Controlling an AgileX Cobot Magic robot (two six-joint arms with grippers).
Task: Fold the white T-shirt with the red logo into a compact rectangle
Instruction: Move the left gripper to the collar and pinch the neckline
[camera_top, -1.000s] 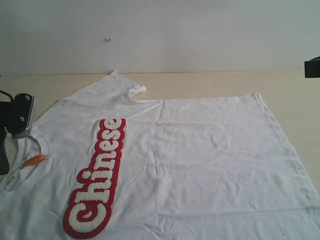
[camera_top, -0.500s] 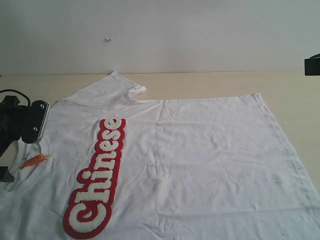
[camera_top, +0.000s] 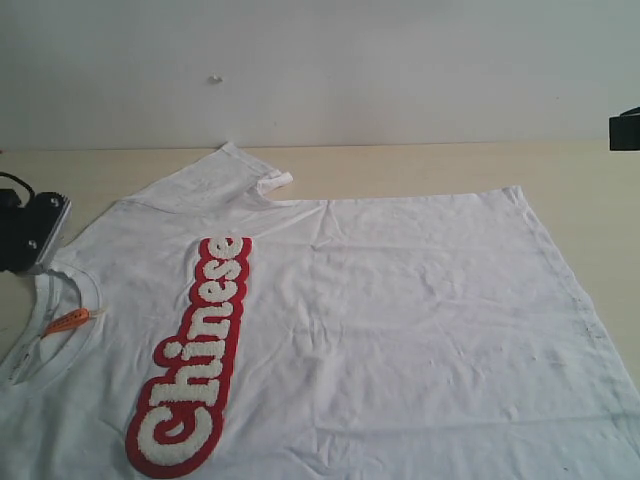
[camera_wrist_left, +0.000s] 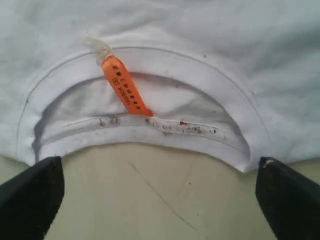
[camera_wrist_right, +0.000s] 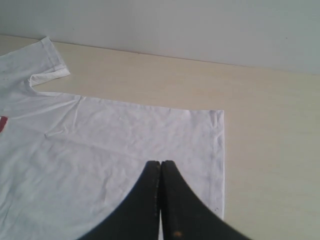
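Observation:
The white T-shirt (camera_top: 400, 320) lies spread flat on the table, neck at the left and hem at the right. The red logo (camera_top: 195, 355) runs along its chest. My left gripper (camera_top: 32, 232) sits at the far left beside the collar. In the left wrist view it is open (camera_wrist_left: 160, 200), its fingers (camera_wrist_left: 30, 200) wide apart over bare table just short of the ribbed collar (camera_wrist_left: 150, 131) and the orange neck tag (camera_wrist_left: 125, 86). My right gripper (camera_wrist_right: 160, 167) is shut and empty, hovering over the shirt near its hem corner (camera_wrist_right: 219, 116).
The beige table (camera_top: 420, 165) runs back to a pale wall (camera_top: 350, 70). One sleeve (camera_top: 225, 175) points towards that wall. A dark part of the right arm (camera_top: 625, 130) shows at the right edge. Bare table lies beyond the hem (camera_wrist_right: 270, 150).
My left gripper has opened; it swung a little towards the collar, then drew back to the left edge. The shirt and the right gripper have not moved.

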